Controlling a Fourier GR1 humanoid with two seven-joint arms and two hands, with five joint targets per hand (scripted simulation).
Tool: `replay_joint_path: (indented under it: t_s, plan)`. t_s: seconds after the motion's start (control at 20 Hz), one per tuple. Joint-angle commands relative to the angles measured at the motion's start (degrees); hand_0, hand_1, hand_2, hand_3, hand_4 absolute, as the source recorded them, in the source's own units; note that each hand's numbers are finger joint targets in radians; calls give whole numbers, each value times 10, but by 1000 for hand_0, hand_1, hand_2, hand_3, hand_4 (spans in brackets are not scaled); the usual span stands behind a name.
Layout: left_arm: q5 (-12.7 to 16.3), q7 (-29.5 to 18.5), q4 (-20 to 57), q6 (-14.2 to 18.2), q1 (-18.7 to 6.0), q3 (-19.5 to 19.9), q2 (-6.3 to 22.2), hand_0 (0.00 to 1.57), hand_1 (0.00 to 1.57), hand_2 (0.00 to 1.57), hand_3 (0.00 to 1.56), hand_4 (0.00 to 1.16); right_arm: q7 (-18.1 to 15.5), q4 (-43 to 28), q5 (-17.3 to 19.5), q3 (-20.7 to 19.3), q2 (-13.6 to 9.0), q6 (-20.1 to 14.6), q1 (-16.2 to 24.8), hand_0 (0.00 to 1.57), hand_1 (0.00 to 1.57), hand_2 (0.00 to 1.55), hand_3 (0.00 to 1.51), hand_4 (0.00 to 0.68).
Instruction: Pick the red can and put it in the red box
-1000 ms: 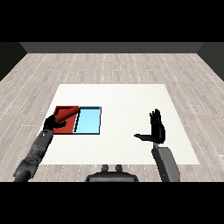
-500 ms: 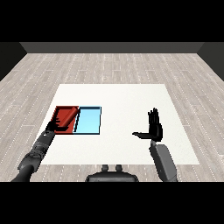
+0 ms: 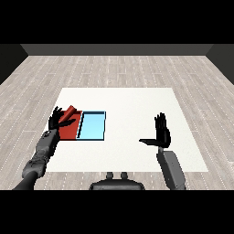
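Nearest to me, the two grey forearms come up from the lower corners over the white tabletop point(image 3: 123, 151). On the right side, the right hand point(image 3: 162, 133) stands upright above bare tabletop, fingers straight and together pointing up, thumb stuck out sideways toward the middle; it holds nothing and is well apart from the trays.

Over on the left, the left hand point(image 3: 59, 119) is at the far left part of the red tray point(image 3: 69, 130), its fingers spread and straight rather than curled, overlapping the tray's left edge. Just past those fingers a red shape, which looks like the red can point(image 3: 71, 112), sits tilted at the tray's far left corner, touching or almost touching the fingertips; I cannot tell whether it rests fully inside the tray or on its rim.

Beside the red tray, to its right and touching it, lies the light blue tray point(image 3: 93, 126). Beyond the tabletop, pale wooden floor point(image 3: 119, 68) runs to a dark wall.
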Motion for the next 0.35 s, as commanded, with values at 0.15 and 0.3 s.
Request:
replay_joint_path:
  t_s: [0.15, 0.3]
  plan:
    - [103, -159, -148, -146, 26, 57, -112, 0, 0, 0, 0, 0, -2, -3, 5, 0, -12, 11, 4, 0, 0, 0, 0, 0]
    - [99, -180, -223, -152, 93, 27, -155, 0, 0, 0, 0, 0, -57, 34, 13, 1, -19, 50, 27, 0, 0, 0, 0, 0]
